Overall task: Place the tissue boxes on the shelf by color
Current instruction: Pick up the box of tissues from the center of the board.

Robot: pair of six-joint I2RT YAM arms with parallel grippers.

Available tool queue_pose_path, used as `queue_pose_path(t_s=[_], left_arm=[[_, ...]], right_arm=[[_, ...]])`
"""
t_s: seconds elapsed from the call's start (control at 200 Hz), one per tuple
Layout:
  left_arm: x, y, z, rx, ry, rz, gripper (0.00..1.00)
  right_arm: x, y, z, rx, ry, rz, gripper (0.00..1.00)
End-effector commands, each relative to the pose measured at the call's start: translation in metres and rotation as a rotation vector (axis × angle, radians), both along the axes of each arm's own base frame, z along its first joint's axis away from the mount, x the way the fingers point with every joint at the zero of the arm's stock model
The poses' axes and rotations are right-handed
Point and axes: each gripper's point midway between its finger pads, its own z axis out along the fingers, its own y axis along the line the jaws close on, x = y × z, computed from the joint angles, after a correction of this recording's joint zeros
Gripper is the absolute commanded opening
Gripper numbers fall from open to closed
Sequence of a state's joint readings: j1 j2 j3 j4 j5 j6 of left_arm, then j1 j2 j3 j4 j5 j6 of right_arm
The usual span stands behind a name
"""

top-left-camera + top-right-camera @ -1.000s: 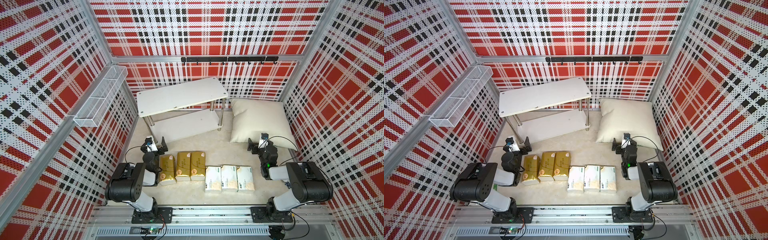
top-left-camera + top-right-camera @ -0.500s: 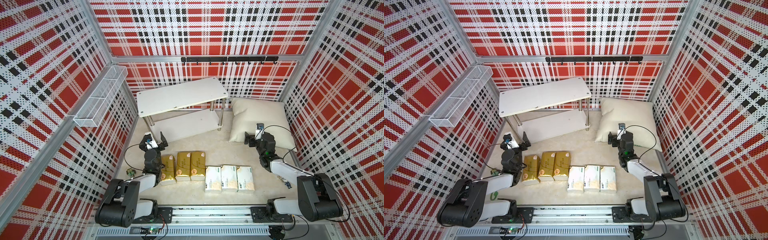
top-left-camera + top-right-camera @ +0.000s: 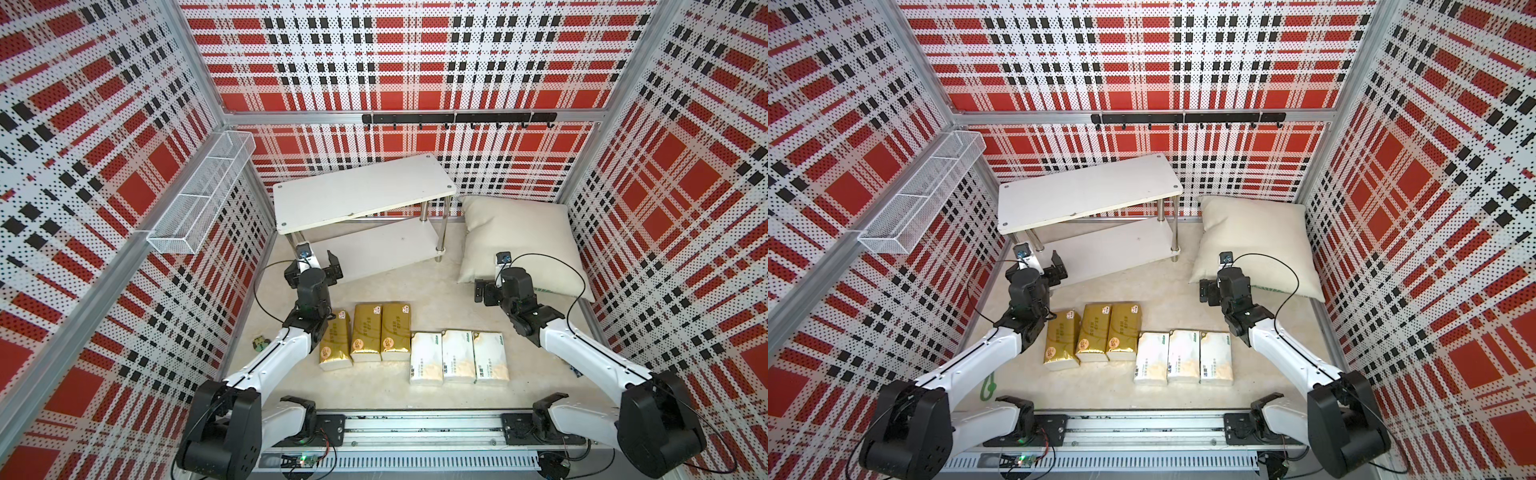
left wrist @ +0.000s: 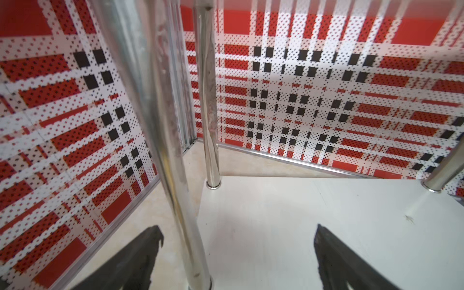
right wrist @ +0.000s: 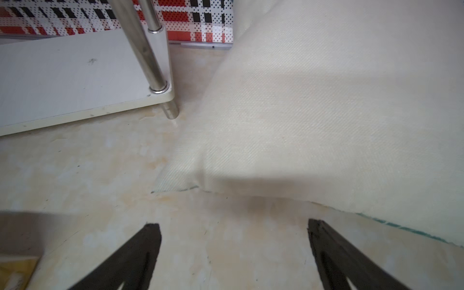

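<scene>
Three gold tissue boxes lie side by side on the floor, with three white ones in a row to their right. Behind them stands the shelf, both boards bare. My left gripper is open at the shelf's front left corner. In the left wrist view the gripper straddles a chrome leg above the lower board. My right gripper hangs open and empty over bare floor, near the shelf's right leg.
A cream pillow leans in the back right corner, close to the right gripper. A wire basket hangs on the left wall and a black hook rail on the back wall. A small green item lies by the left arm.
Both arms have stretched forward from their folded pose. The left gripper has moved up to the shelf's front left leg, the right toward the pillow's corner. Both stay open.
</scene>
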State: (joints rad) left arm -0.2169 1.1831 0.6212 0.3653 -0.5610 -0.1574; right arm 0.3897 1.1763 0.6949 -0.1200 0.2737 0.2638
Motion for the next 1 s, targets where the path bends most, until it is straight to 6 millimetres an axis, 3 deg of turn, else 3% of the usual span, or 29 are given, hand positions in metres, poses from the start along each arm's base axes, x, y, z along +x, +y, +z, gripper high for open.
queue_pose_path(t_s=[0.0, 0.346, 0.451, 0.566, 0.656, 0.671, 0.736, 0.992], left_arm=[[-0.015, 0.014, -0.031, -0.082, 0.156, 0.105, 0.99], [-0.034, -0.002, -0.029, -0.198, 0.166, 0.047, 0.99], [-0.037, -0.003, -0.04, -0.196, 0.235, 0.045, 0.99], [-0.039, -0.008, -0.049, -0.205, 0.275, 0.018, 1.0], [-0.04, -0.01, -0.047, -0.225, 0.267, 0.009, 1.0], [-0.04, -0.02, -0.047, -0.223, 0.27, -0.019, 1.0], [-0.039, -0.025, -0.045, -0.218, 0.27, -0.034, 0.99], [-0.034, -0.03, -0.039, -0.188, 0.278, -0.05, 0.99]], right_arm=[[-0.034, -0.005, -0.013, 0.041, 0.134, -0.063, 1.0], [-0.105, 0.025, -0.052, 0.106, 0.422, -0.075, 1.0], [-0.122, 0.033, -0.056, 0.136, 0.47, -0.077, 1.0], [-0.138, 0.03, -0.058, 0.119, 0.508, -0.103, 1.0], [-0.149, 0.025, -0.062, 0.132, 0.535, -0.132, 1.0], [-0.15, 0.024, -0.062, 0.136, 0.535, -0.137, 1.0], [-0.156, 0.021, -0.065, 0.157, 0.542, -0.153, 1.0], [-0.174, 0.007, -0.078, 0.146, 0.582, -0.18, 1.0]])
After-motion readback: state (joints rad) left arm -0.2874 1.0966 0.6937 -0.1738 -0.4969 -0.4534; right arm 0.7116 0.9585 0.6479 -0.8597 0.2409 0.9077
